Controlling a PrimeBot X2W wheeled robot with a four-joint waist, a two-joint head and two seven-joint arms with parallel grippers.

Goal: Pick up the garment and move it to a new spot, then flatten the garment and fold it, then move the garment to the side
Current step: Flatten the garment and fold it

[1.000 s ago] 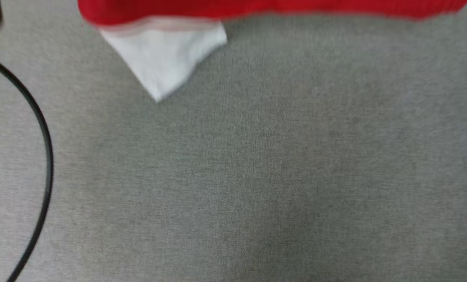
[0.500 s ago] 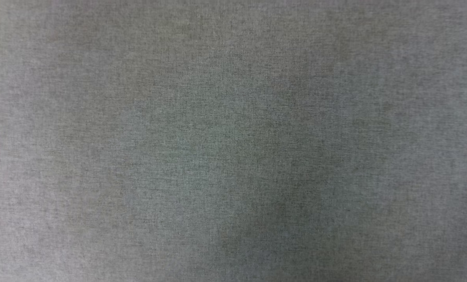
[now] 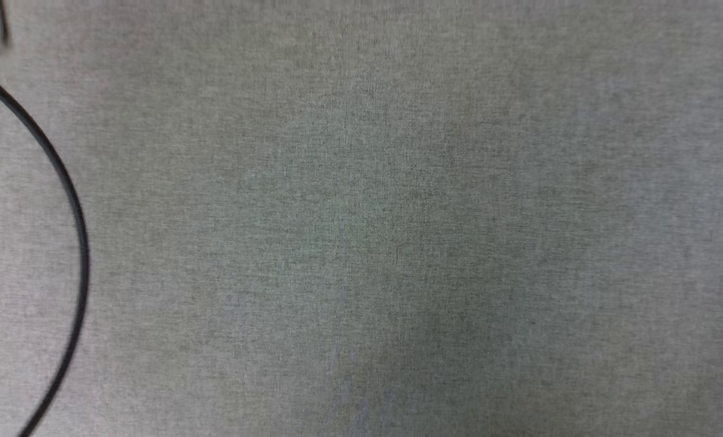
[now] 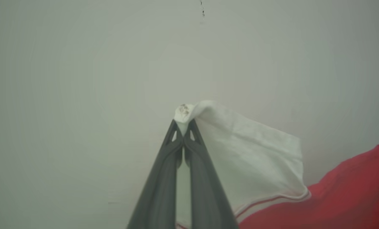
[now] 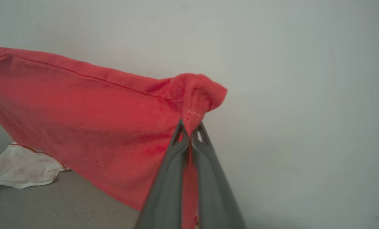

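Evidently mid-carry: my left gripper (image 4: 183,126) pinches the garment (image 5: 81,111) by its white sleeve, right gripper (image 5: 189,128) clamps a red edge. Next, I judge: lower it, spread flat.

You've got open room to the left of your left gripper (image 4: 183,122) and past its tips; the garment (image 4: 256,152) hangs off its right side. The right gripper (image 5: 189,127) is the mirror: cloth draped to its left, open to its right. Above the grey surface (image 3: 398,243), your left arm's own black cable (image 3: 84,243) curves through the air.
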